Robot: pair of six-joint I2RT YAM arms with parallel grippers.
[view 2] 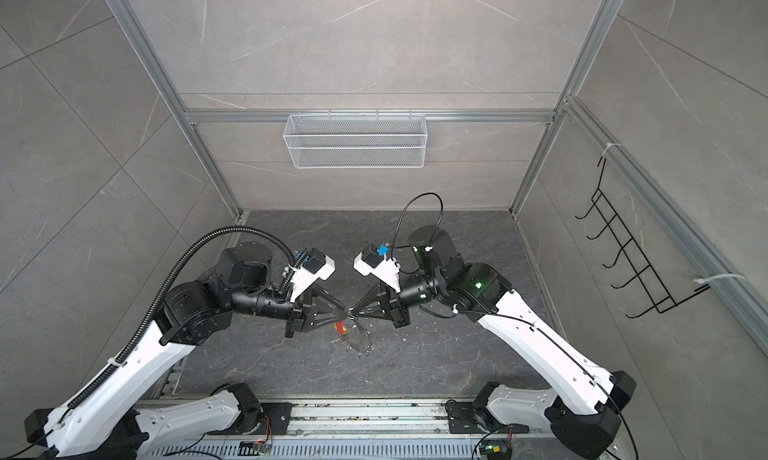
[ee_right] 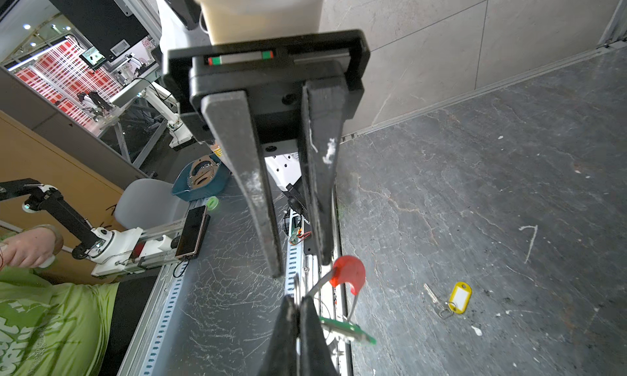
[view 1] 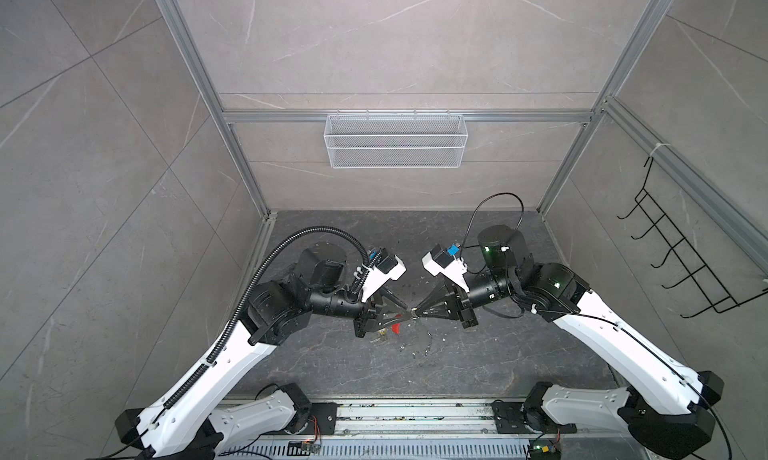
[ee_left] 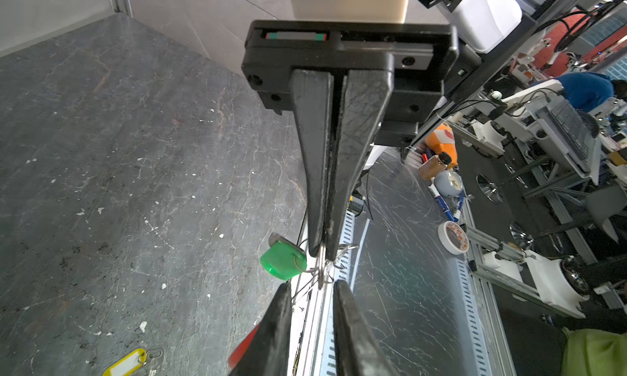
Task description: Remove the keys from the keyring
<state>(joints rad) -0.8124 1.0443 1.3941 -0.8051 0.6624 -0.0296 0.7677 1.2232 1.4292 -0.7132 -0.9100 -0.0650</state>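
Keyring (ee_right: 351, 274) wire, half hidden, seems pinched in the clenched right hand (ee_right: 296, 299); left hand (ee_right: 301, 267) released.

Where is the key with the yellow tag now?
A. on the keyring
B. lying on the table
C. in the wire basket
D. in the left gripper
B: the yellow-tag key lies flat on the dark table, away from the keyring.

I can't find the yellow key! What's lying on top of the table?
The yellow-tagged key lies flat on the table, loose. The left gripper hides the table beneath it.
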